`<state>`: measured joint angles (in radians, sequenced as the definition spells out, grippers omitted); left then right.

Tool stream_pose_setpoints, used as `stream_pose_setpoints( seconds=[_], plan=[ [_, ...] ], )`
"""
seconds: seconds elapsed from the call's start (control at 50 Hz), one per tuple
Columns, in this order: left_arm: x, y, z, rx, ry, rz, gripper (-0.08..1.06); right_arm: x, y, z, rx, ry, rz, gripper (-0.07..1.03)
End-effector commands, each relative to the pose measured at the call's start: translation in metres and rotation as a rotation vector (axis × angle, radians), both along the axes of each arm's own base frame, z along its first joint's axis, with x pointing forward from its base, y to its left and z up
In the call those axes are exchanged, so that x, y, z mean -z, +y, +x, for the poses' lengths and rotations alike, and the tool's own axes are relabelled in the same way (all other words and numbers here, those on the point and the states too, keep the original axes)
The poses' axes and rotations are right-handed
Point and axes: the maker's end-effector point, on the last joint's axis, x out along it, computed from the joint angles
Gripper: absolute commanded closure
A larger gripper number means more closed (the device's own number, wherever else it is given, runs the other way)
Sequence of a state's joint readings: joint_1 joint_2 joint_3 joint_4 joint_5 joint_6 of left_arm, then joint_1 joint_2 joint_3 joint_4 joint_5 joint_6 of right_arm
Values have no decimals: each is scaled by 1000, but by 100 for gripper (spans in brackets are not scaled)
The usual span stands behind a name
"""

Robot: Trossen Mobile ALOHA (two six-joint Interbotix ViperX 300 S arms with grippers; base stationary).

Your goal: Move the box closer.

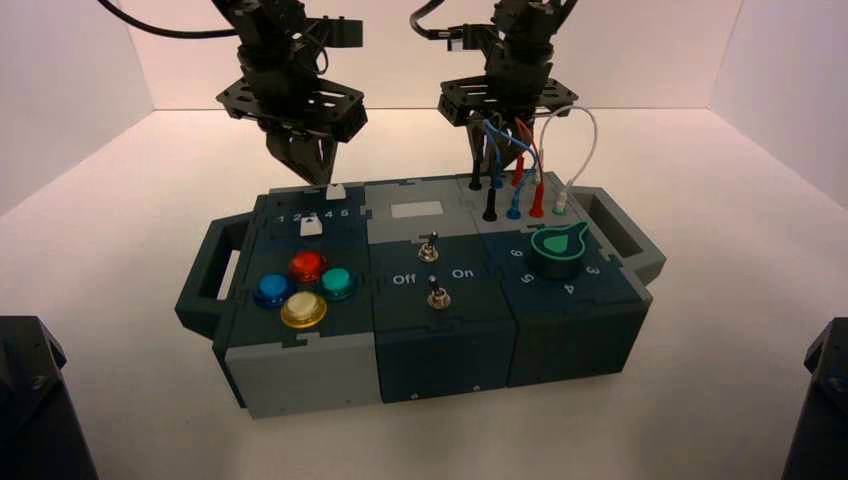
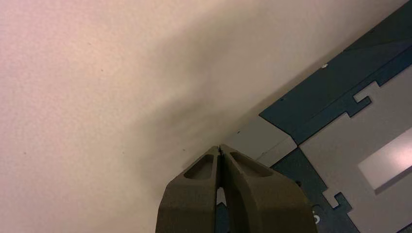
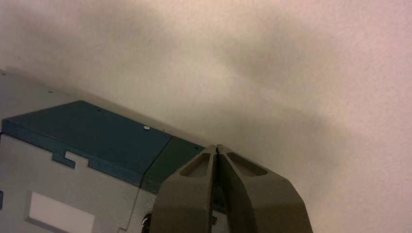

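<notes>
The box [image 1: 440, 330] is a dark-teal and grey panel with side handles, lying slightly turned in the middle of the white floor. My left gripper [image 1: 316, 178] is shut and points down just behind the box's far edge, above the numbered slider [image 1: 311, 222]. In the left wrist view the shut tips [image 2: 220, 148] are down just behind the back edge of the box [image 2: 340, 97]. My right gripper [image 1: 492, 160] is shut too, behind the plugged wires [image 1: 520, 165]. Its tips [image 3: 216, 146] hover at the far rim of the box [image 3: 97, 136]. Neither gripper holds anything.
On the box's top are four coloured buttons [image 1: 305, 287], two toggle switches [image 1: 432, 270] and a green dial [image 1: 557, 250]. Handles stick out at its left [image 1: 212, 275] and right [image 1: 622, 228]. White walls enclose the floor; dark arm bases [image 1: 30, 400] fill the near corners.
</notes>
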<state>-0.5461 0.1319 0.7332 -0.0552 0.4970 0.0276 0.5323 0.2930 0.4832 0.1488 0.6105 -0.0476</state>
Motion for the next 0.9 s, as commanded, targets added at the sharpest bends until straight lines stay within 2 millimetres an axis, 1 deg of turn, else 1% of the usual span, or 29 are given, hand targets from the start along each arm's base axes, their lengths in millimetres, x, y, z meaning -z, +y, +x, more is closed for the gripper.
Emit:
stream_pose_setpoints(
  seconds=[0.02, 0.3, 0.38, 0.48, 0.52, 0.54, 0.62, 0.68, 0.7, 0.78, 0.88, 0.9],
  plan=[
    [-1, -4, -15, 28, 23, 9, 100, -9, 10, -10, -21, -13, 21, 98],
    [-2, 3, -25, 29, 33, 17, 100, -4, 3, -24, -7, -4, 25, 98],
    [-2, 3, -25, 32, 31, 17, 100, -6, 5, -21, -4, -29, 37, 98],
    [-7, 1, -18, 45, 5, 14, 100, -10, 7, -10, 3, -64, 53, 98],
    [-10, 0, -13, 46, -8, 12, 100, -15, 10, -3, 3, -81, 60, 98],
    [-14, 0, -7, 41, -22, 9, 100, -19, 11, 2, 6, -92, 66, 98],
    [-22, 0, 4, 25, -39, -1, 100, -29, 13, 9, 9, -107, 77, 98],
    [-32, 2, 11, 15, -43, -1, 100, -42, 16, 15, 8, -123, 89, 98],
    [-34, 2, 11, 14, -41, -1, 100, -44, 17, 15, 8, -124, 90, 98],
    [-49, 1, 14, 18, -49, -5, 100, -64, 18, 17, 2, -143, 105, 98],
    [-70, 1, 11, 16, -70, -21, 100, -90, 18, 11, -2, -157, 123, 98],
    [-72, 2, 11, 16, -71, -22, 100, -92, 17, 10, -3, -156, 122, 98]
  ],
)
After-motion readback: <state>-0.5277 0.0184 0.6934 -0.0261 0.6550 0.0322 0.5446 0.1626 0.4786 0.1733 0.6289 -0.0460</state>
